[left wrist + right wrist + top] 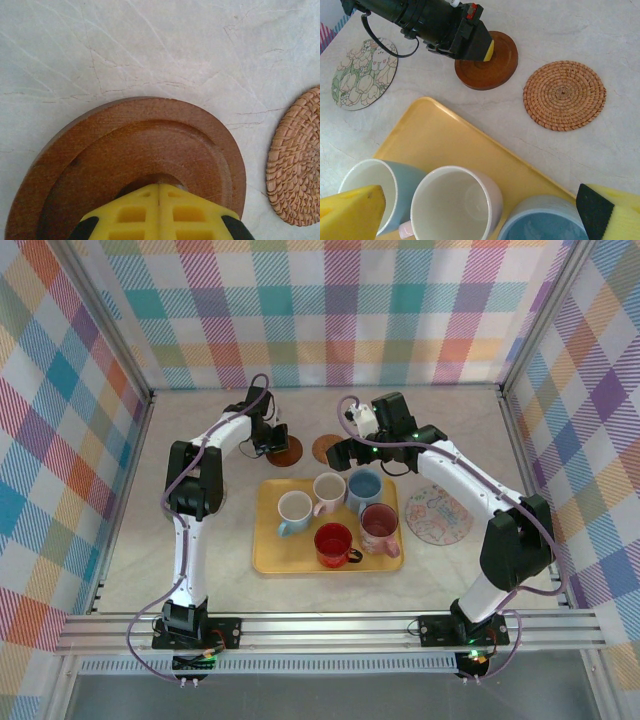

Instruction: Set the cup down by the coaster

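Arms (182, 545): white links, black joint housings.
Cables (131, 638): purple, running along each arm.
Left gripper (159, 188): yellow fingers (131, 215) with square pockets, black backing.
Bases (195, 625): black, small green lights.

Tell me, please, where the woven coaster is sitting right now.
In the top view the woven coaster lies flat just behind the yellow tray, immediately right of the wooden coaster.

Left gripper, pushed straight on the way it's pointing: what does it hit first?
The round wooden coaster. The left gripper, jaws shut, points down at its recessed middle; whether the tips already touch it is unclear.
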